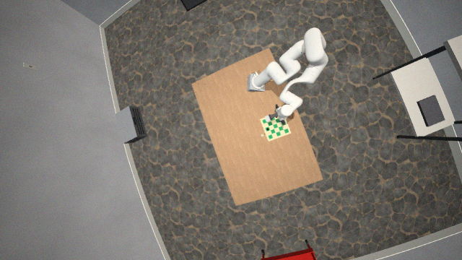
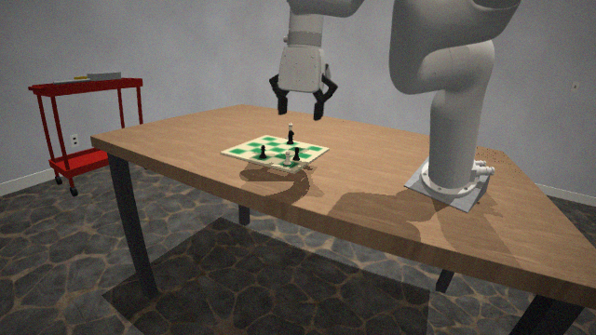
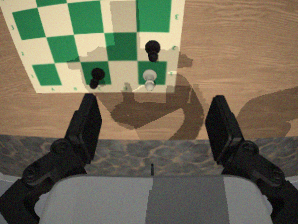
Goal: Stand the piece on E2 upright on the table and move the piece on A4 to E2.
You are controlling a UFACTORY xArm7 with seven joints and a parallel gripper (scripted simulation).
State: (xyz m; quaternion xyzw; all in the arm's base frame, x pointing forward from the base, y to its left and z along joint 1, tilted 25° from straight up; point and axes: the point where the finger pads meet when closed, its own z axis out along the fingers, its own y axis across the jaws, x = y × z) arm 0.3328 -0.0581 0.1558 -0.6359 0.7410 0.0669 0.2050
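Wide open and empty, the gripper (image 1: 270,117) hangs over the 12 o'clock edge of the green-and-cream chessboard (image 1: 279,134) in the top view, the white arm (image 1: 313,50) looping back to its base plate (image 1: 250,87) on the wooden table (image 1: 253,159). A dark piece (image 1: 267,128) shows as a dot near the board's 10 o'clock corner, and a pale speck lies on the wood just off the 9 o'clock side; what it is, too small to tell.

Over to the exterior view: the gripper (image 2: 301,109) floats well above the board (image 2: 242,150), jaws spread with nothing between them. Four pieces stand upright: a black pawn (image 2: 263,152) at 9 o'clock, a white pawn (image 2: 288,158) at 6 o'clock by the near edge, a black pawn (image 2: 296,154) just beside it, and a black pawn (image 2: 291,134) at 12 o'clock. Square letters are unreadable here, so which stands on E2 or A4 I cannot tell. A red cart (image 2: 84,86) waits by the wall, carrying a flat grey item on its top shelf.

Wrist view now: both dark fingers splayed apart, and between them the board's corner (image 3: 40,23) with two black pawns (image 3: 152,50) and one white pawn (image 3: 150,78), all untouched.
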